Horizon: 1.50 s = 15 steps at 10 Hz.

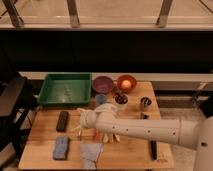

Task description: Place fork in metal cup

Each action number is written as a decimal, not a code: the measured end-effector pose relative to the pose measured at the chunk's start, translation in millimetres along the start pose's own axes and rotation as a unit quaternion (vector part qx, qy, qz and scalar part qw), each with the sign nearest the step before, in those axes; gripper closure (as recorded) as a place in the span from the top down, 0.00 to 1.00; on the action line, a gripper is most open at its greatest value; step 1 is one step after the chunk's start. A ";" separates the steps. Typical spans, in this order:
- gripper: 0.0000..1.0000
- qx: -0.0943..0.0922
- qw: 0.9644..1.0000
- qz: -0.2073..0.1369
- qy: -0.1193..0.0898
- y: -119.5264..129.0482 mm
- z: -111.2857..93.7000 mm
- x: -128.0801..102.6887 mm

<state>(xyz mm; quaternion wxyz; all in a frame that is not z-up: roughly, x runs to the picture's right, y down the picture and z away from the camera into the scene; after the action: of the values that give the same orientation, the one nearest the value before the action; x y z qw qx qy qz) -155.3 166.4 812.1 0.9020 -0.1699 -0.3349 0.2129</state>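
The metal cup (145,103) stands upright at the right back of the wooden table (45,135), small and silver-grey with a dark inside. My gripper (82,118) is low over the table's middle left, at the end of the white arm (145,131) that reaches in from the right. It is far to the left of the metal cup. The fork does not show; it may be hidden under the gripper or arm. An orange carrot (94,134) and pale yellow wedge pieces (114,137) lie just below the arm.
A green tray (65,89), purple bowl (103,84) and orange bowl (126,83) line the back. A blue cup (101,99) and a white cup (120,98) stand mid-back. A black block (62,120), blue sponge (61,148), grey cloth (91,155) and black-handled utensil (153,149) lie in front.
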 end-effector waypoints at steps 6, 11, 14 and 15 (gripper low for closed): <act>0.74 -0.001 1.000 0.021 -0.008 -3.9 14.1 11.1; 0.74 0.006 0.999 0.046 -0.010 -2.3 19.0 26.3; 0.74 0.017 0.998 0.061 -0.007 -4.3 15.1 36.6; 0.74 0.021 0.997 0.067 -0.005 -4.8 13.0 41.4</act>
<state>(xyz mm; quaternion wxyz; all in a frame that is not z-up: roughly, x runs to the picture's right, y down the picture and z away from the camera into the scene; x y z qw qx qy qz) -134.5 185.0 845.7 0.8872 -0.1720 -0.3230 0.2811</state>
